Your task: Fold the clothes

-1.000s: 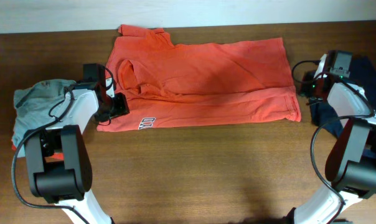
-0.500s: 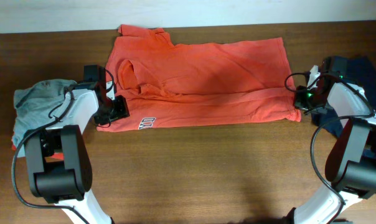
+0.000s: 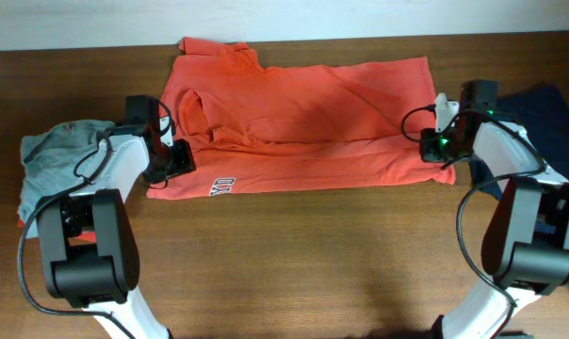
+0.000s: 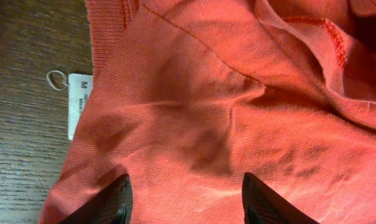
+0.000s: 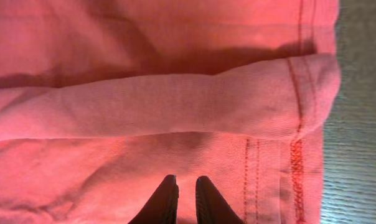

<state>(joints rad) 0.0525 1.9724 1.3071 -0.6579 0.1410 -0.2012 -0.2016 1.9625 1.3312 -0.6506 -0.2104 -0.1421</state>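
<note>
**Overhead:** The orange-red T-shirt [image 3: 303, 113] lies spread across the upper middle of your desk [image 3: 284, 264]. Its collar is towards the upper left, and its white-and-navy lettering [image 3: 221, 186] shows at the lower left edge. Your left fingers [image 3: 179, 162] sit at that lower left corner of the shirt. Your right fingers [image 3: 433, 146] sit on its right hem. A light grey T-shirt [image 3: 54, 160] is bunched at the far left of the frame, and a navy T-shirt [image 3: 548, 108] lies at the far right behind the right arm.

**Left wrist:** Your left fingers [image 4: 110, 202] stand wide apart at the bottom of the frame, poised over wrinkled orange-red T-shirt [image 4: 225, 112] cloth and holding nothing. A white size label [image 4: 78, 102] marked "M" pokes out at the cloth's left edge. It lies on the dark wood of the desk [image 4: 20, 62].

**Right wrist:** Your right fingers [image 5: 162, 200] are drawn almost together at the bottom centre, with only a sliver of cloth showing between them. They appear closed, though the view does not show whether they have pinched any fabric. Above them a rolled fold of the orange-red T-shirt [image 5: 163, 106] runs across the frame and ends at the stitched hem [image 5: 297, 155] on the right. The desk [image 5: 359, 137] shows along the right edge.
</note>
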